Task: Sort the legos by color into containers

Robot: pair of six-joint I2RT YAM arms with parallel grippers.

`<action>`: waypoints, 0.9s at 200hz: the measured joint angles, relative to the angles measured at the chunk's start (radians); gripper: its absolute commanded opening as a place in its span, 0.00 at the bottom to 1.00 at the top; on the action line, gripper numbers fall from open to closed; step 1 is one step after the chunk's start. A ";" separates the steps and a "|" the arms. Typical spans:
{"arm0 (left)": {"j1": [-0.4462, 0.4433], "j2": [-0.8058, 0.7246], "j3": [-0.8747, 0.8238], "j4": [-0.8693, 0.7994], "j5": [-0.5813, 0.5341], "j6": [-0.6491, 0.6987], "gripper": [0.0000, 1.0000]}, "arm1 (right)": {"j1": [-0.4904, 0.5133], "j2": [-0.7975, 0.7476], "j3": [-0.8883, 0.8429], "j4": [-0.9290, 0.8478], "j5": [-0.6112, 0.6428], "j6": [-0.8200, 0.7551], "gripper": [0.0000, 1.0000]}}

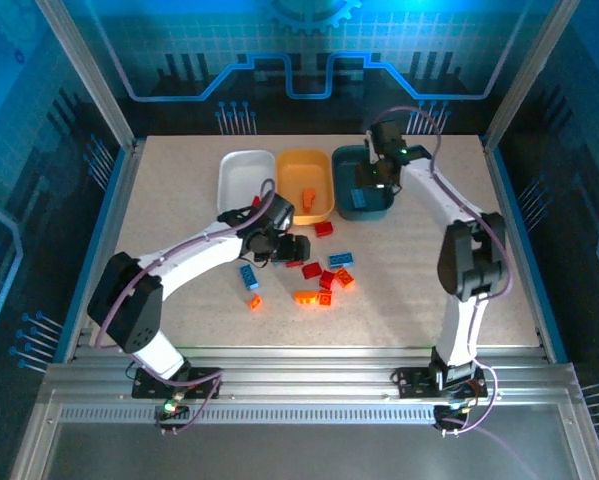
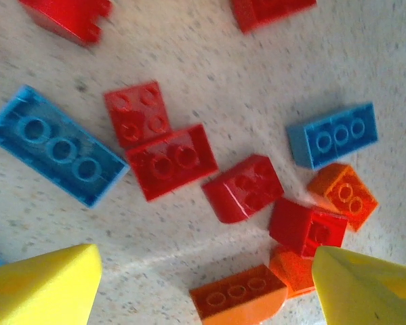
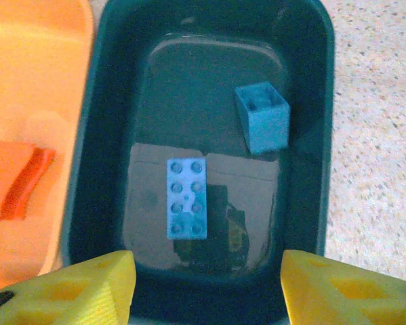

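Top external view: the white tray (image 1: 241,178) is sitting upper left of centre on the speckled table (image 1: 179,210). The orange-yellow tray (image 1: 301,168) is sitting just beside it, and the dark teal tray (image 1: 351,207) is next along to the right. The left gripper (image 1: 297,247) is hovering below the first two trays, at the left edge of the legos (image 1: 328,280), a loose scatter of red, orange and light blue at frame centre. An orange brick (image 1: 307,197) is lying inside the orange-yellow tray. At upper right, the right gripper (image 1: 379,172) is hanging over the dark teal tray.

Left wrist view: the left gripper (image 2: 203,291) is showing its yellow fingertips (image 2: 43,288) spread wide at the lower corners, pinching nothing. A long blue brick (image 2: 57,154) is lying at centre left, with two red bricks (image 2: 172,162) touching each other beside it. A small blue brick (image 2: 333,135) is lying at right, above an orange one.

Right wrist view: the orange-yellow tray (image 3: 33,81) is running down the left edge, holding an orange piece (image 3: 16,179). The dark teal tray (image 3: 308,135) is holding a flat light blue brick (image 3: 187,198) at centre and a light blue block (image 3: 262,116) apart at its upper right. The right gripper (image 3: 206,288) is hanging with its fingers parted at the lower corners, nothing between them.
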 measured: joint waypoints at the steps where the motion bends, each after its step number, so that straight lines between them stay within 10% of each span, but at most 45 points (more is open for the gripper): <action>1: -0.004 0.002 0.000 0.000 0.000 0.000 0.81 | 0.000 -0.005 -0.006 0.003 0.000 0.001 0.60; 81: -0.251 0.197 0.152 -0.019 -0.018 -0.004 0.78 | 0.000 -0.439 -0.591 0.112 -0.016 0.090 0.61; 180: -0.272 0.320 0.215 -0.046 -0.138 -0.008 0.58 | -0.002 -0.594 -0.778 0.151 -0.039 0.124 0.57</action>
